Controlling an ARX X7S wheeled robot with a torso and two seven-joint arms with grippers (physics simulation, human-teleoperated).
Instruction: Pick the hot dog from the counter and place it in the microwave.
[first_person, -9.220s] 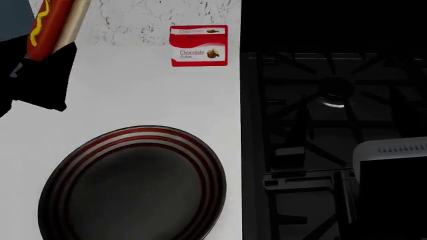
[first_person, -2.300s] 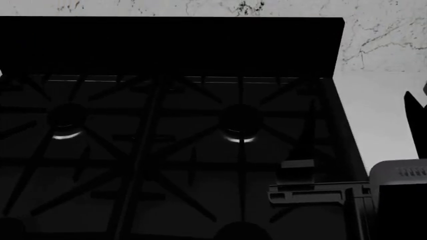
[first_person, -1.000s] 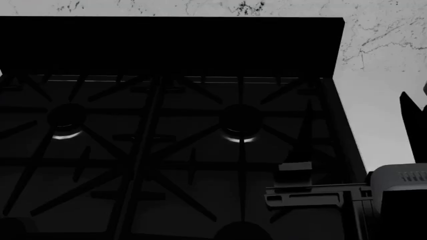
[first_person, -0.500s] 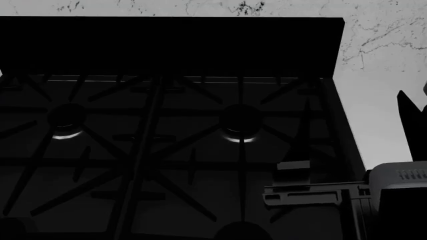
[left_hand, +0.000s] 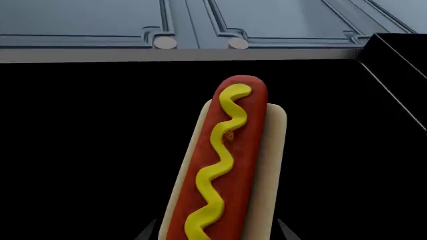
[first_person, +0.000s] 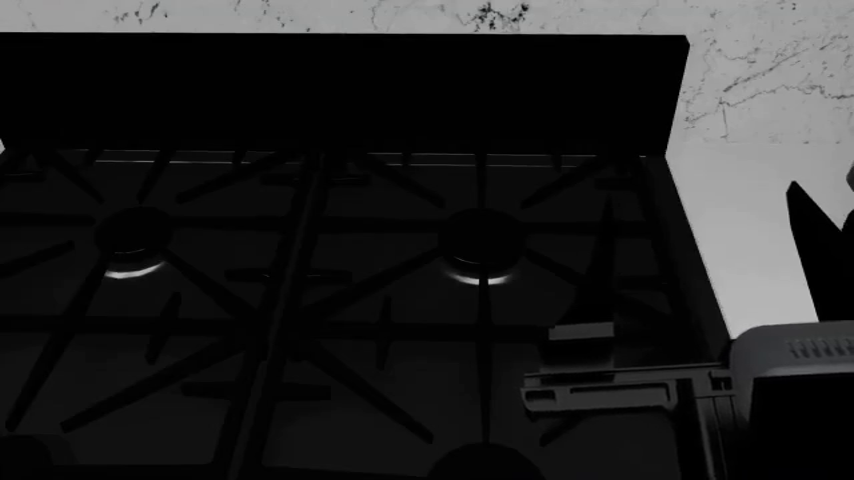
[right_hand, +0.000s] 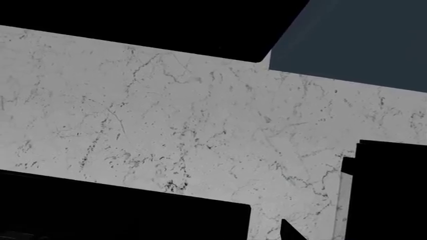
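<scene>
I am looking through the left wrist camera at a wide black opening (left_hand: 87, 150) that is filling most of the frame ahead of the jaws; I cannot tell whether it is the microwave cavity, because nothing inside it is showing, no floor, wall or plate. Above that dark area the blue-grey cabinet doors (left_hand: 267, 22) are running across, with two round knobs (left_hand: 165, 43) sitting just over its upper edge.

The hot dog (left_hand: 227, 165) is sticking straight out from the left gripper (left_hand: 217, 235), red sausage up, mustard zigzag along it, pale bun on both flanks. Only two small dark fingertips (left_hand: 285, 231) are peeking in at the frame edge, one on each side of the bun and pressed close to it, so the jaws are clamping the hot dog near its hidden end. Its far tip is pointing into the blackness, clear of any surface I can see.

In the head camera the right gripper (first_person: 817, 262) is showing at the lower right with its grey body and two dark fingers, one over the black stovetop and one over the white counter (first_person: 754, 215); its jaws are apart. The right wrist camera is giving me just the veined white wall (right_hand: 187, 125) and dark shapes I cannot name.
</scene>
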